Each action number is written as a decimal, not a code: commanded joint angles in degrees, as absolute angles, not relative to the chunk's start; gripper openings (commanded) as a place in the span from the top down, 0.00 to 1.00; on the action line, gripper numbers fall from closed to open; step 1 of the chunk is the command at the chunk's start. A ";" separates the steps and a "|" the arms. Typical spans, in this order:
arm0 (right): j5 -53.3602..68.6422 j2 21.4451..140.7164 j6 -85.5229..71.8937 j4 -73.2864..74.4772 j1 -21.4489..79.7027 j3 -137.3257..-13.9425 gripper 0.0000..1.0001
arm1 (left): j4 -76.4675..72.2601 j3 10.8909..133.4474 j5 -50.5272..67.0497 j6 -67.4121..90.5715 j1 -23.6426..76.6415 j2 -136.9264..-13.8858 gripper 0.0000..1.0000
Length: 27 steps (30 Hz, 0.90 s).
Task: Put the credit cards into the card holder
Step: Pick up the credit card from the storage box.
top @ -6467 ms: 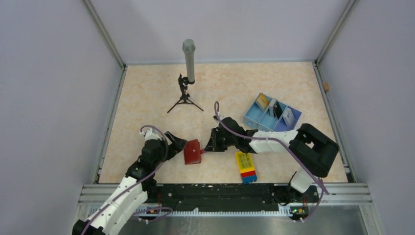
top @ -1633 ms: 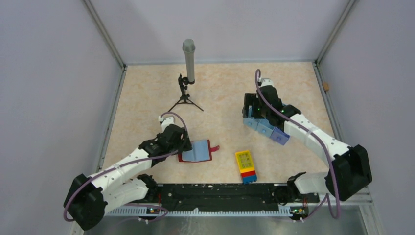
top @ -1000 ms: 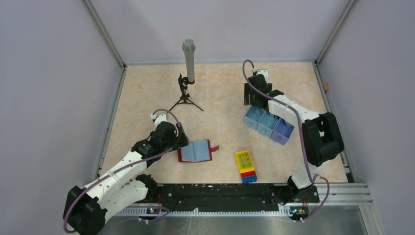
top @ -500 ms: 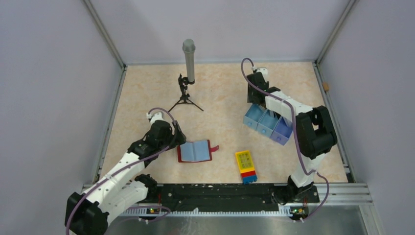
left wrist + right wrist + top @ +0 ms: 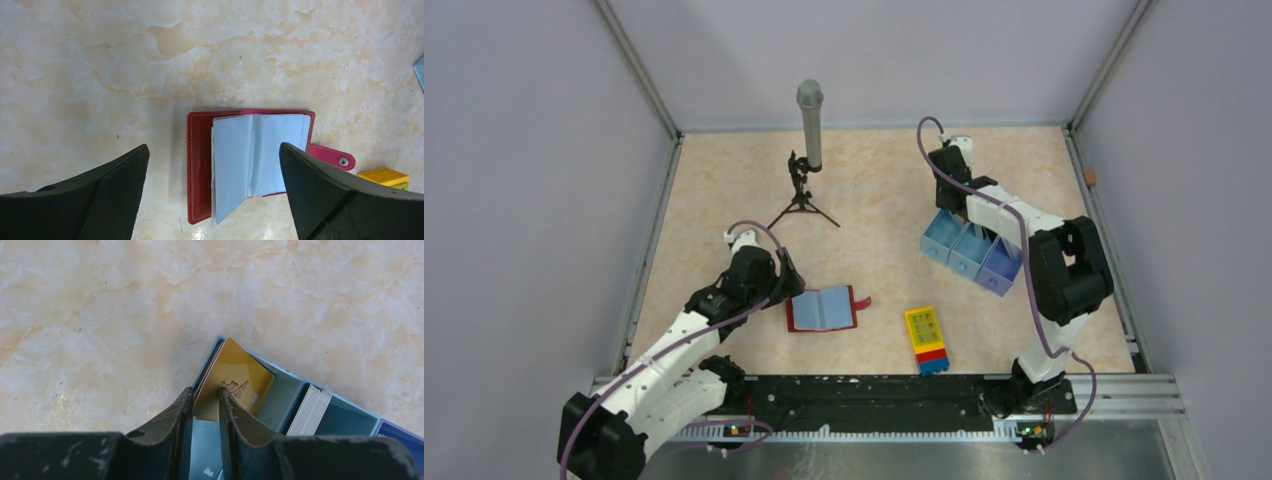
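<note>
The dark-red card holder (image 5: pixel 824 308) lies open on the table, blue-grey pockets up and red tab to the right; it also shows in the left wrist view (image 5: pixel 250 160). My left gripper (image 5: pixel 786 285) is open and empty, just left of the holder, its jaws wide on either side of it (image 5: pixel 214 146). My right gripper (image 5: pixel 949 200) reaches into the far-left compartment of the light-blue tray (image 5: pixel 972 252). Its jaws (image 5: pixel 206 390) are closing on the edge of a yellow-gold card (image 5: pixel 240 380). A stack of pale cards (image 5: pixel 311 410) stands in the middle compartment.
A yellow, red and blue block (image 5: pixel 927 338) lies near the front, right of the holder; its corner shows in the left wrist view (image 5: pixel 382 176). A microphone on a small tripod (image 5: pixel 808 130) stands at the back. Walls close in the table on three sides.
The holder, folded 6.5 s ago, now lies open. My left gripper has risen a little. My right gripper has moved to the tray's far-left compartment and is closing on the yellow-gold card.
</note>
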<state>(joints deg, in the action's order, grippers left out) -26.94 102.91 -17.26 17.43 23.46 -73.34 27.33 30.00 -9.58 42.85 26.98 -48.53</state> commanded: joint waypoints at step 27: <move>-28.64 100.90 -15.62 16.09 24.08 -75.82 0.92 | 26.94 28.04 -8.17 42.12 26.53 -46.20 0.01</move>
<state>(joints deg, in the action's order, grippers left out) -29.65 101.08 -15.40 17.58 23.83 -73.63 27.31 28.53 -8.34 42.85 26.81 -47.35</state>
